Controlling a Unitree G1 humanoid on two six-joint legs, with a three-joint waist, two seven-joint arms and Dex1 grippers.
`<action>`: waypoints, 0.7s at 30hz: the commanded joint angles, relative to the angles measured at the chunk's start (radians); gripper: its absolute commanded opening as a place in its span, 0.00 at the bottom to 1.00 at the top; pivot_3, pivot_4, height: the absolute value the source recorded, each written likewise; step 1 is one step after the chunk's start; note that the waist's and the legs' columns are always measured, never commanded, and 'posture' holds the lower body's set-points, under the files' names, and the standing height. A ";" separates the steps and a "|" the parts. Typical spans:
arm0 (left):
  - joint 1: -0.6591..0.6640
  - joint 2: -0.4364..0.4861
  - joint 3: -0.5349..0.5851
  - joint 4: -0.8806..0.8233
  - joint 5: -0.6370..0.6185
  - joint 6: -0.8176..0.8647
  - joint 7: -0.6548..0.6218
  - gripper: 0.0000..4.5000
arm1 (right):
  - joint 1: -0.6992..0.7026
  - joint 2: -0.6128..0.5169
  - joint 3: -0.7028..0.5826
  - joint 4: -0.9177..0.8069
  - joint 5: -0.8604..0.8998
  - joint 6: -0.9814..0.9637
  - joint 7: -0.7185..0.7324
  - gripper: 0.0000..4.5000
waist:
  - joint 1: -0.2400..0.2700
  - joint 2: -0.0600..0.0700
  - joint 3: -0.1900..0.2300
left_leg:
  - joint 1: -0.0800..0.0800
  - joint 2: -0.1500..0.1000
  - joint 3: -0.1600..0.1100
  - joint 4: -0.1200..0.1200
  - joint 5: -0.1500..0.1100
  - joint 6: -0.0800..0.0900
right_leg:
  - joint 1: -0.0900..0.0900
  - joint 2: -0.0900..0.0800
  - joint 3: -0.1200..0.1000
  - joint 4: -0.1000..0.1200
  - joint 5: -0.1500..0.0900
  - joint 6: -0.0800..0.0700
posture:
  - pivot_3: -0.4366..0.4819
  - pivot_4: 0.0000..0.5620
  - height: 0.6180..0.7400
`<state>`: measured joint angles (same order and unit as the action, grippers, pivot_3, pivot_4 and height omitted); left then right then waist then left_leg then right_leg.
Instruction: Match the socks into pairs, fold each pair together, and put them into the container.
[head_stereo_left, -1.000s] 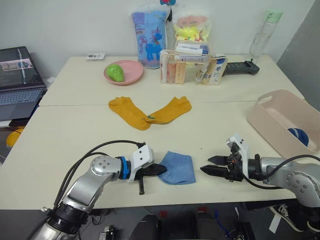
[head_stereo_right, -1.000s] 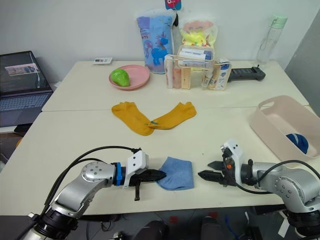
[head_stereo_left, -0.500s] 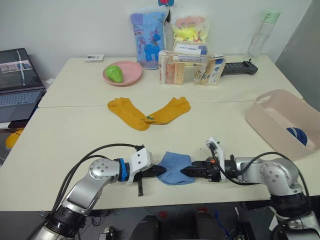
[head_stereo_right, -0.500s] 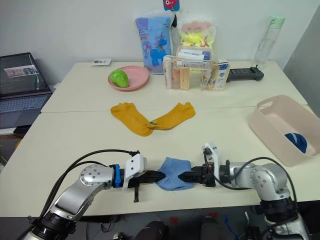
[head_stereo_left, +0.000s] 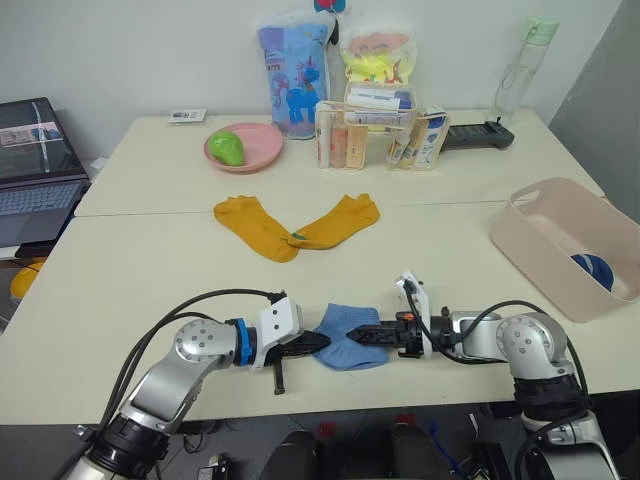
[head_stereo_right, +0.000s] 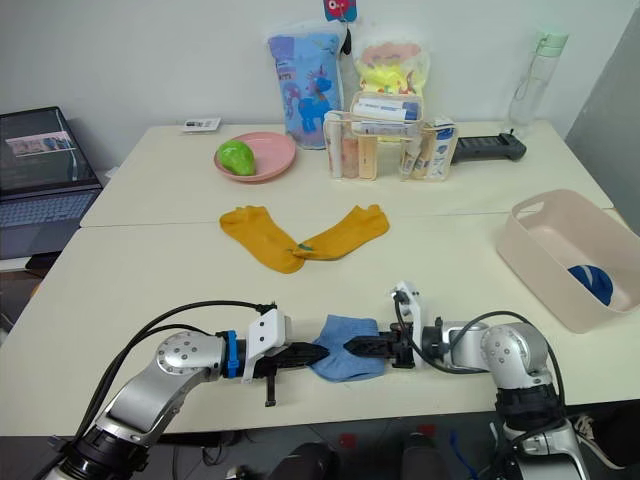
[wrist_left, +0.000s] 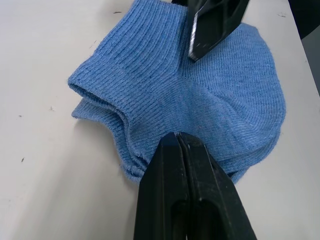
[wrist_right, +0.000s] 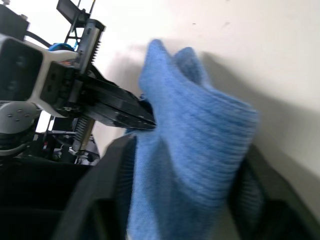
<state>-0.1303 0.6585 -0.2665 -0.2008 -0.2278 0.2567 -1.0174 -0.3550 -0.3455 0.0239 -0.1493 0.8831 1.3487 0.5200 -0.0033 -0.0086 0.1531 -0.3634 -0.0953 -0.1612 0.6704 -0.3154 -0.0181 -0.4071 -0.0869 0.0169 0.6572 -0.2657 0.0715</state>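
Two cream tables (head_stereo_left: 130, 270) butt together along a seam, with a white wall behind. A laptop (head_stereo_left: 35, 165) sits off their left end. The bin (head_stereo_left: 548, 245) overhangs the right edge, a dark sock (head_stereo_left: 590, 270) inside. Bare tabletop lies between the bin and the blue socks (head_stereo_left: 348, 337), folded near the front edge. Yellow socks (head_stereo_left: 295, 225) lie spread beyond them, past open surface. The left gripper (head_stereo_left: 312, 342) is closed, pinching the blue socks' left edge. The right gripper (head_stereo_left: 358, 336) straddles their right edge, fingers apart with the sock between.
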 joint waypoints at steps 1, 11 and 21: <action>0.017 0.012 -0.006 0.018 0.014 0.030 -0.003 0.00 | -0.002 -0.008 0.013 -0.010 -0.009 -0.014 0.023 0.28 | 0.000 0.000 0.000 | 0.000 0.000 0.000 0.000 0.000 0.000 | 0.000 0.000 0.000 0.000 0.000 0.000 | 0.48 0.27 1.00; -0.037 0.011 0.114 -0.121 -0.198 0.179 -0.028 0.20 | 0.024 -0.073 -0.068 -0.102 0.011 -0.030 0.034 0.00 | 0.004 -0.001 -0.002 | -0.001 0.000 -0.001 0.000 0.000 0.000 | -0.001 0.000 0.000 0.000 0.000 0.000 | 0.48 0.27 1.00; -0.370 -0.073 0.162 -0.124 -0.358 0.350 0.009 0.92 | 0.006 -0.321 -0.297 -0.336 0.008 -0.067 -0.007 0.00 | 0.010 -0.001 0.001 | -0.003 -0.001 -0.001 0.002 0.000 0.000 | -0.001 0.000 -0.001 0.001 0.000 0.000 | 0.48 0.27 1.00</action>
<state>-0.4378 0.6030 -0.1034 -0.3439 -0.5850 0.6256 -1.0118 -0.3232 -0.6111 -0.2064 -0.4149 0.9155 1.3279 0.5144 0.0072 -0.0093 0.1537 -0.3669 -0.0972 -0.1618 0.6739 -0.3153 -0.0179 -0.4080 -0.0868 0.0152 0.6579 -0.2657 0.0717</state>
